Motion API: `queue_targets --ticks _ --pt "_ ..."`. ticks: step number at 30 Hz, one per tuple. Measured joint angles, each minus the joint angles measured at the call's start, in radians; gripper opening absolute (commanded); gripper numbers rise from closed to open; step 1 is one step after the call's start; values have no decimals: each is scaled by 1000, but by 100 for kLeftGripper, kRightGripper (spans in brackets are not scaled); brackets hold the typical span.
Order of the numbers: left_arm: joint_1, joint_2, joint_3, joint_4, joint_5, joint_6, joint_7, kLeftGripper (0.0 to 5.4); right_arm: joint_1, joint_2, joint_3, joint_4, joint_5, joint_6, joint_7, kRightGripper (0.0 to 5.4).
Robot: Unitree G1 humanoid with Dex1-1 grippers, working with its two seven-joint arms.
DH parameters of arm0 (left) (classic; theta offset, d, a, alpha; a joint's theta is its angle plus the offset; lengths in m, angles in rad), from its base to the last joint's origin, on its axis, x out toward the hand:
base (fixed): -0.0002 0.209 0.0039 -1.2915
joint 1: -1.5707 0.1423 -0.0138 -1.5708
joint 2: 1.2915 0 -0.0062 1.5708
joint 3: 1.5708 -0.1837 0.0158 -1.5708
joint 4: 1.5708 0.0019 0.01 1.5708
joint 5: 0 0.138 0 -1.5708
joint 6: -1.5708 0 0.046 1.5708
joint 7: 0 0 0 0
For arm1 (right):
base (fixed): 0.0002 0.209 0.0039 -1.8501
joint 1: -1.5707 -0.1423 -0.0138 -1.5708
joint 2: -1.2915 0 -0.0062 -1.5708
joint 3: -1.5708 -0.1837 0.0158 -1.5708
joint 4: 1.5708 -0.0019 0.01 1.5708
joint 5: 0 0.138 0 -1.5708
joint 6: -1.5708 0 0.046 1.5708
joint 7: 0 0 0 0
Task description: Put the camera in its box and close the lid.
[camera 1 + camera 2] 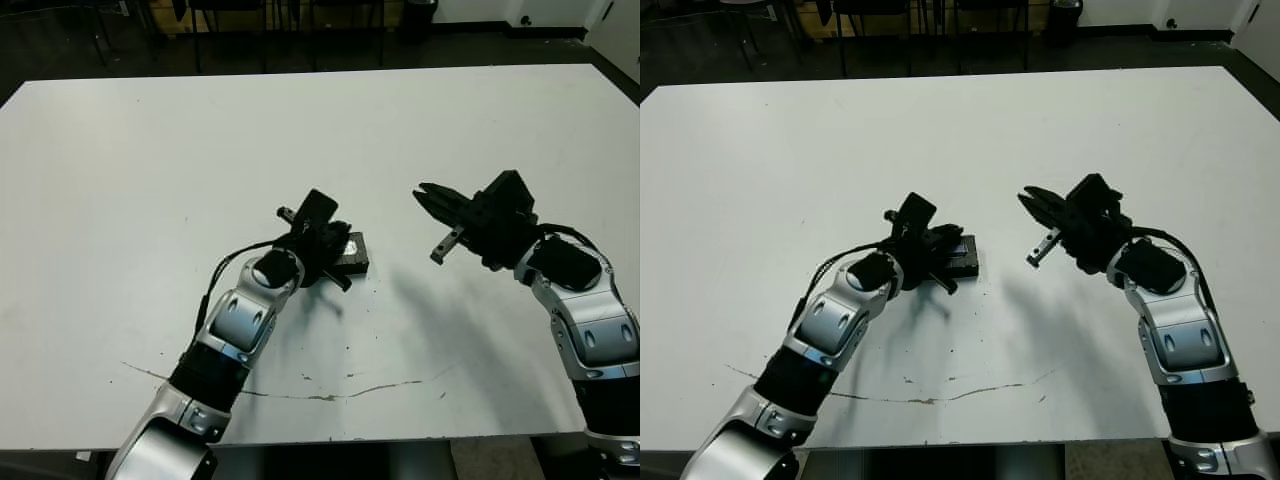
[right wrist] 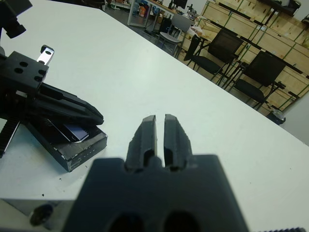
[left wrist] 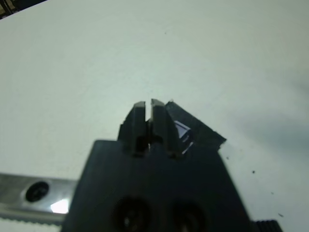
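Observation:
The box [image 1: 358, 262], a small black case, lies at the middle of the table. The camera [image 2: 76, 131] rests inside it, and the lid's glossy bluish label [image 3: 182, 130] shows. My left gripper [image 1: 340, 244] is shut, and its fingers [image 2: 72, 104] lie low across the top of the box over the lid. I cannot tell whether they touch it. My right gripper [image 1: 420, 192] hovers to the right of the box, well apart from it. It is shut on nothing, with its fingertips [image 2: 149, 119] pointing past the box. The lid is shut on the box.
A thin dark crack line [image 1: 330, 396] runs across the white table [image 1: 300, 130] near its front edge. Black chairs [image 2: 219, 50] and wooden crates [image 2: 270, 34] stand beyond the far edge.

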Motion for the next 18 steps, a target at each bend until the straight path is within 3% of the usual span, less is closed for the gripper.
queue_targets --ticks 10,18 --pt "170 121 85 -270 -122 70 -96 2 24 2 -10 -18 25 5 -4 0" --pt "290 148 292 -503 -265 53 -66 2 46 6 -20 -71 25 25 -41 0"
